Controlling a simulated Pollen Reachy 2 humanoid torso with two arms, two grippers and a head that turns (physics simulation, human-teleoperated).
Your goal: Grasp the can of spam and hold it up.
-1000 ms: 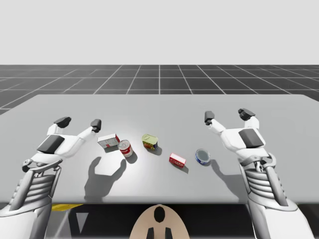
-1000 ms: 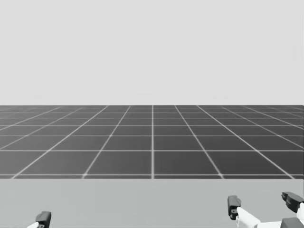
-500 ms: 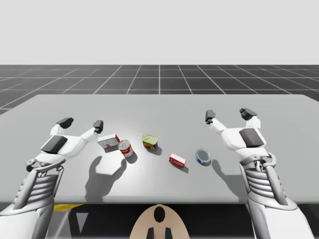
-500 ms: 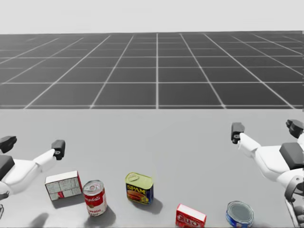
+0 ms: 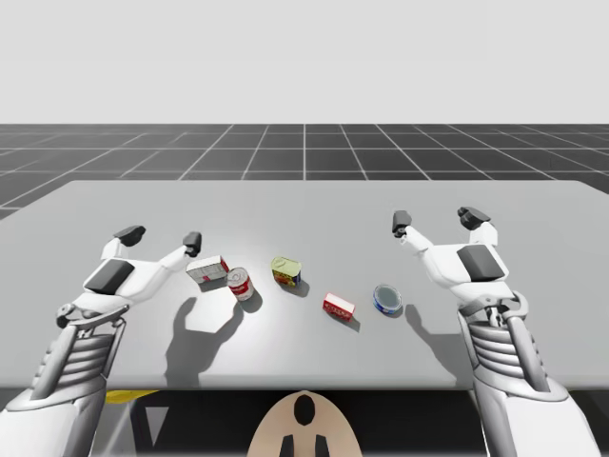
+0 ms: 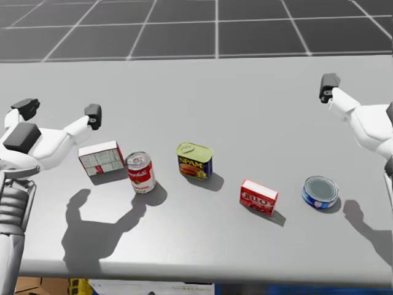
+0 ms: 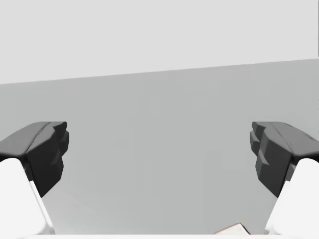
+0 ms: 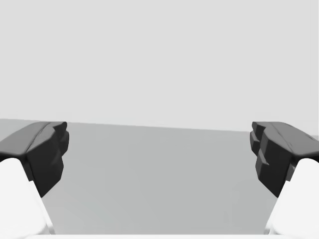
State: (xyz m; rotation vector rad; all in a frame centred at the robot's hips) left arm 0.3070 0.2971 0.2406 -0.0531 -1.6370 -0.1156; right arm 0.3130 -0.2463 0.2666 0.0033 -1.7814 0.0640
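The spam can [image 5: 285, 270] [image 6: 195, 160], blue and yellow with rounded corners, stands upright near the table's middle. My left gripper [image 5: 160, 236] [image 6: 59, 109] [image 7: 159, 154] hovers open above the table, left of the can, with a white box between them. Its fingers hold nothing, and the box's corner peeks in under them in the left wrist view. Far to the can's right, my right gripper [image 5: 436, 220] [image 8: 159, 154] hangs open and empty over bare table; one of its fingertips [image 6: 328, 85] reaches into the head view.
A white box [image 5: 206, 270] [image 6: 101, 158] and a red-and-white soup can [image 5: 239, 284] [image 6: 140, 171] stand just left of the spam can. A small red box [image 5: 338, 306] [image 6: 258, 196] and a flat blue tin [image 5: 387, 299] [image 6: 320, 191] lie to its right. The grey table [image 5: 304, 205] stretches back behind them.
My head has turned down, bringing the table and all the objects into view. My left gripper has crept slightly right, toward the white box. The right arm has hardly moved.
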